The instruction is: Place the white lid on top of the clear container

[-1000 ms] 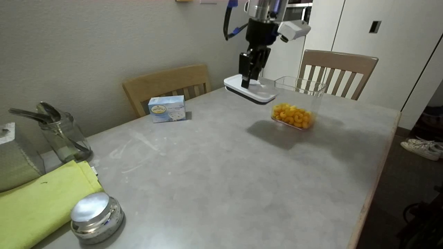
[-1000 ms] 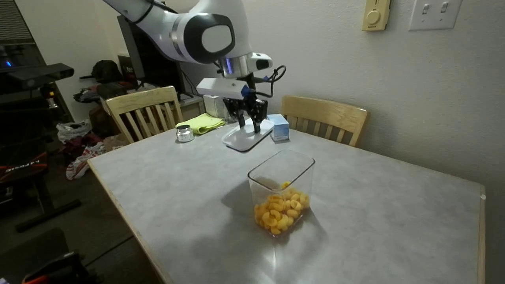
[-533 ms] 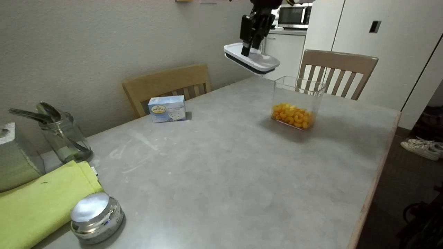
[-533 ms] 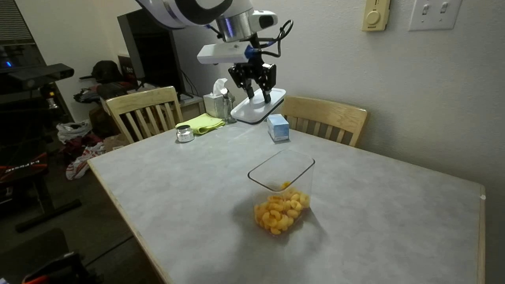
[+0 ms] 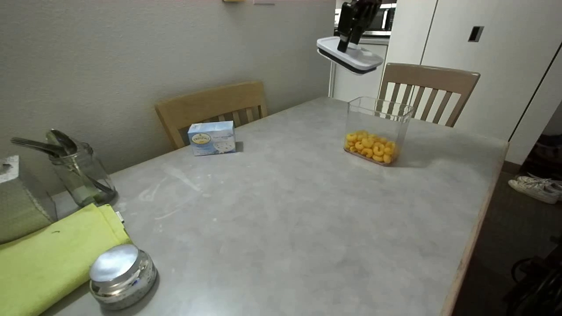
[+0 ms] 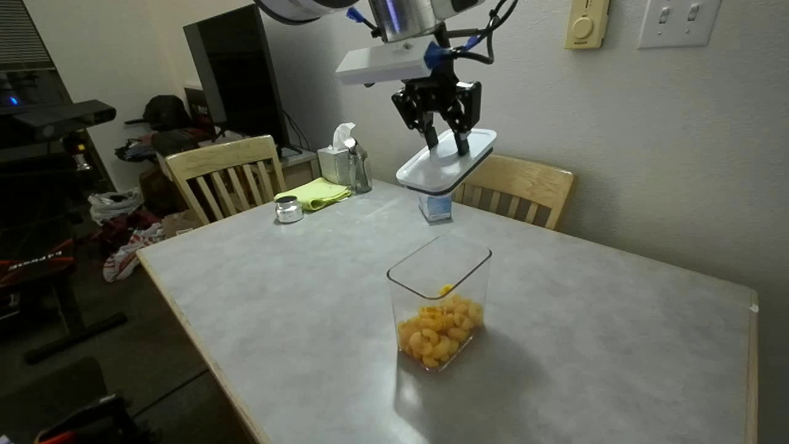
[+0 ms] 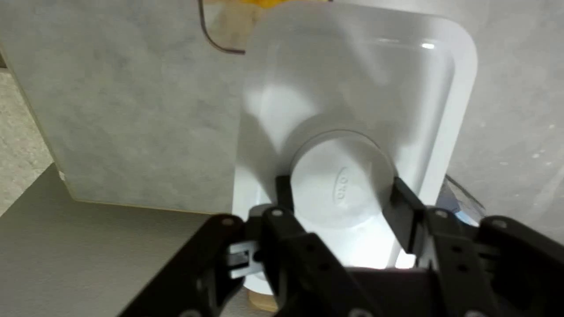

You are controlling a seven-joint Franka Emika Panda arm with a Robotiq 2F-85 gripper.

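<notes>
The white lid is held in the air, and the clear container stands uncovered on the tabletop.
The wrist view shows the jaws parted only partway: they clasp the round button of the lid from two sides. The lid is above the tabletop and apart from the container, which is upright and has yellow-orange pieces in its lower part. In both exterior views, a light-blue box is farther away on the tabletop.
</notes>
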